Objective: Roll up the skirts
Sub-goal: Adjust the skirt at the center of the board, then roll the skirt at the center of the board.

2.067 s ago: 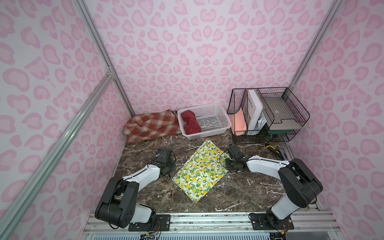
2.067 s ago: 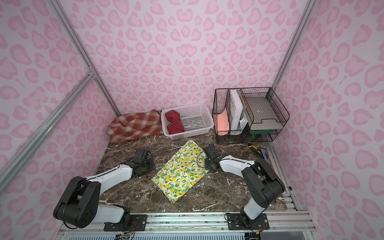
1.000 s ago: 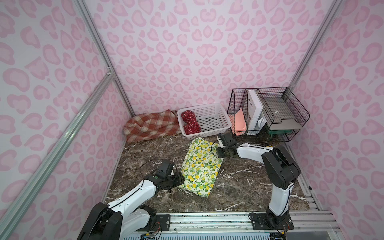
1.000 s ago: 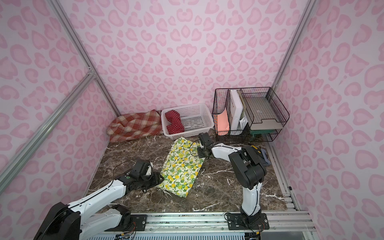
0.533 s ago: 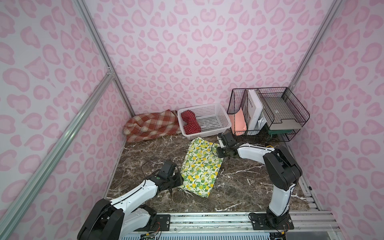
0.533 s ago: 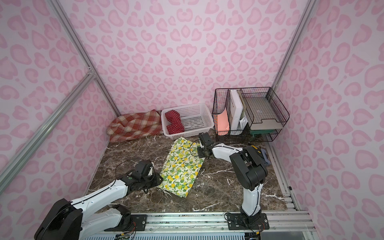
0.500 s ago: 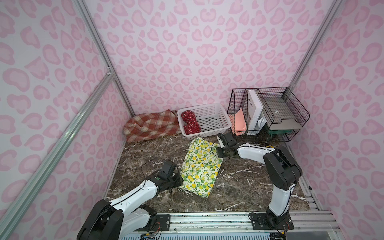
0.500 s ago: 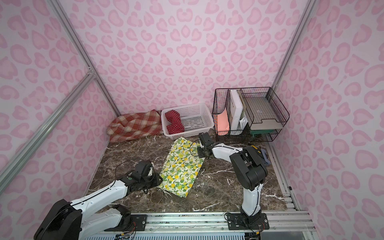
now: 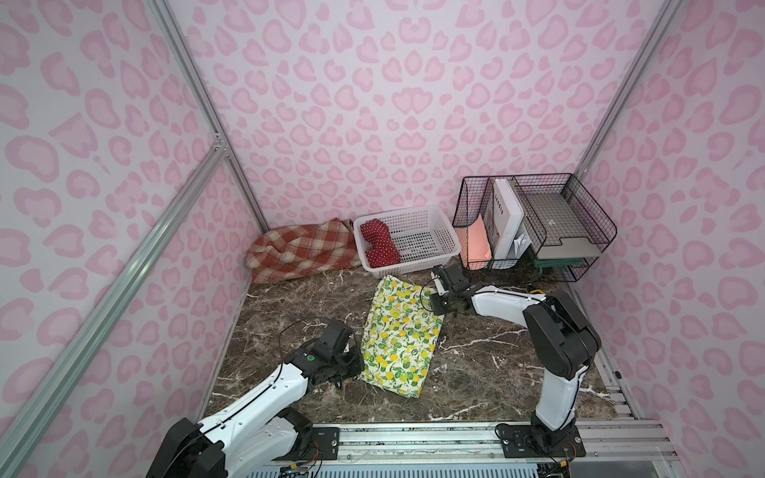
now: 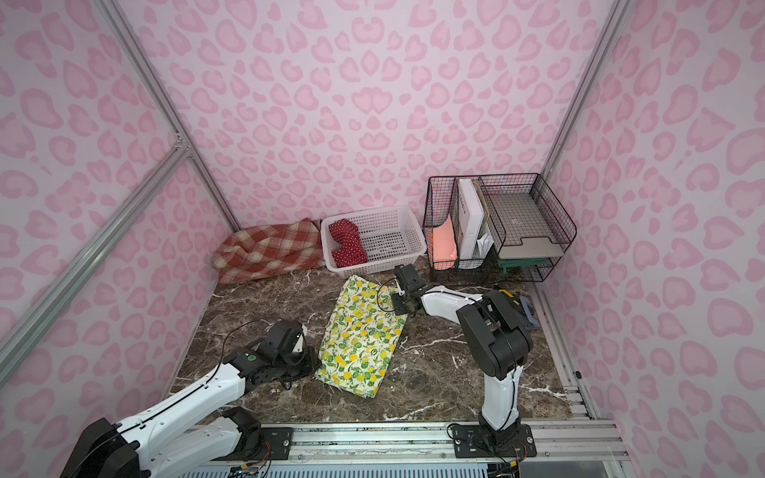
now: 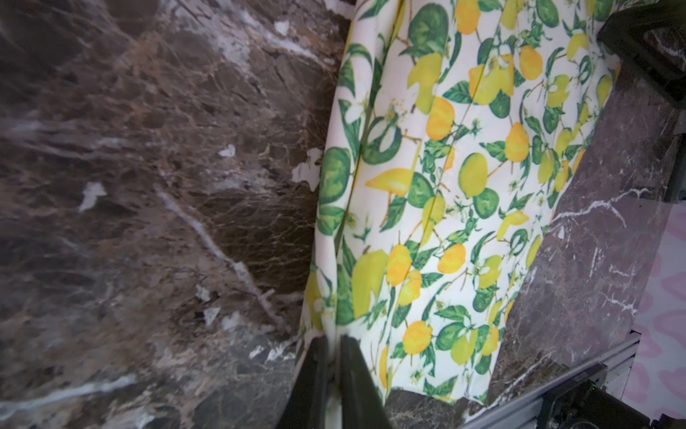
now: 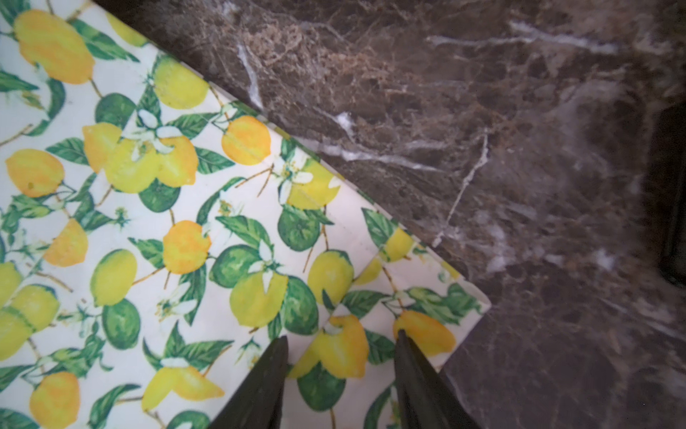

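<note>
The cream lemon-print skirt [image 9: 399, 331] [image 10: 360, 331] lies flat, front to back, in the middle of the marble table. My left gripper [image 9: 359, 364] [image 11: 333, 340] is shut on the skirt's near left edge, and a fold of cloth [image 11: 464, 185] is pinched between its fingers. My right gripper [image 9: 432, 304] [image 12: 340, 341] stands open low over the skirt's far right corner [image 12: 427, 297], which lies flat. The rust plaid skirt [image 9: 302, 250] [image 10: 265, 252] lies bunched at the back left. The red polka-dot skirt [image 9: 378, 244] [image 10: 347, 244] sits rolled in the basket.
A white perforated basket [image 9: 426, 242] stands at the back centre, just behind the lemon skirt. A black wire desk organiser [image 9: 538, 223] with papers fills the back right corner. Pink patterned walls close three sides, and an aluminium rail [image 9: 414, 438] runs along the front.
My left gripper has closed on the lemon skirt's near left edge. Before that, the skirt swung from a diagonal lie to front-to-back. The right arm has held still over the last second.
</note>
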### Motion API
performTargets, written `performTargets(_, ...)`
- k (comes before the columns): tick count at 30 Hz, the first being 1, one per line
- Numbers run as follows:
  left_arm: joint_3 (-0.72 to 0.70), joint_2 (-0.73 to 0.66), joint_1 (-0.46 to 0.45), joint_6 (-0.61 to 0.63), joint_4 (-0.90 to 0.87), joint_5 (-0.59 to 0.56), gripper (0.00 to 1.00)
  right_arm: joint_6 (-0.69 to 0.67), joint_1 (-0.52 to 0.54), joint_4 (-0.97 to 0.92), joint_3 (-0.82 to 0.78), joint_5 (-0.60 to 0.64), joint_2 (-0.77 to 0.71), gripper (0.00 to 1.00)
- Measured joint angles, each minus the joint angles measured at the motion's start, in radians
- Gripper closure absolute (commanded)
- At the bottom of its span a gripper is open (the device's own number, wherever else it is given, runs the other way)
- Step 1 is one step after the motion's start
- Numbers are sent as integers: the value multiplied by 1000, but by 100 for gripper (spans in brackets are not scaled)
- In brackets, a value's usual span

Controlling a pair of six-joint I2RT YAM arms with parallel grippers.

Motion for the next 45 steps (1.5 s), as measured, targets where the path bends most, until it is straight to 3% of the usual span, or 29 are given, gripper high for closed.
performTargets(3,-1,2,-13,-13,1,4,89,1,0,1,0,0,-1,48)
performTargets(6,3,4,-19,-12,-1,3,63,2,0,1,0,0,-1,48)
performTargets(9,5,11,-19,-11,-6,2,52,3,1,2,0,0,0,48)
performTargets(20,-21,16,-20,9,-66,-53,47,5,2,3,-15,0,0,48)
performTargets(24,-53,42,-21,9,-3,-38,46,5,2,3,-17,0,0,48)
performTargets(28,-68,72,-26,8,106,3,51,4,2,4,-17,0,0,49)
performTargets(35,-85,78,-26,12,146,30,82,4,2,4,-17,0,0,49)
performTargets(41,-57,49,-32,11,92,35,100,5,11,3,-17,0,-2,47)
performTargets(45,18,56,-55,3,37,36,100,4,45,-11,-47,37,-66,36)
